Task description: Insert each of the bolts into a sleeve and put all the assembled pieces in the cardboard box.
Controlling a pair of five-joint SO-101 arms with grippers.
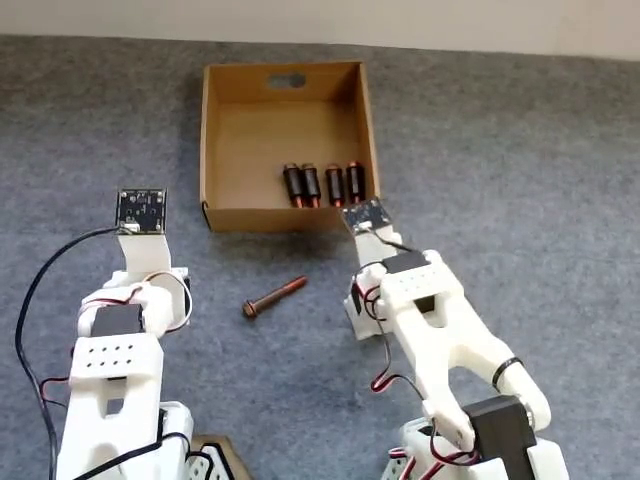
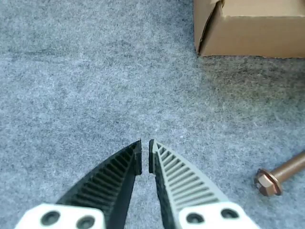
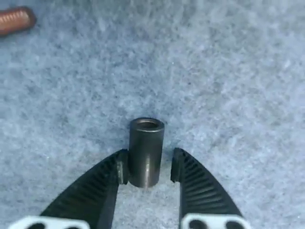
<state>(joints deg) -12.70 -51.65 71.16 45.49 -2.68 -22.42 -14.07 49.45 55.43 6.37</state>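
Sleeve stands upright inside the open right end effector
The left end effector hangs closed and empty over the grey surface, the bolt lying near it, outside the cardboard box.

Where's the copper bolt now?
In the high view, the bolt lies on the carpet between the left arm and right arm, near the cardboard box.

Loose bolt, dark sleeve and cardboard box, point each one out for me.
loose bolt (image 1: 277, 295), high view, middle of its shank.
dark sleeve (image 3: 147, 155), right wrist view, its side wall.
cardboard box (image 1: 255, 140), high view, bare floor inside.
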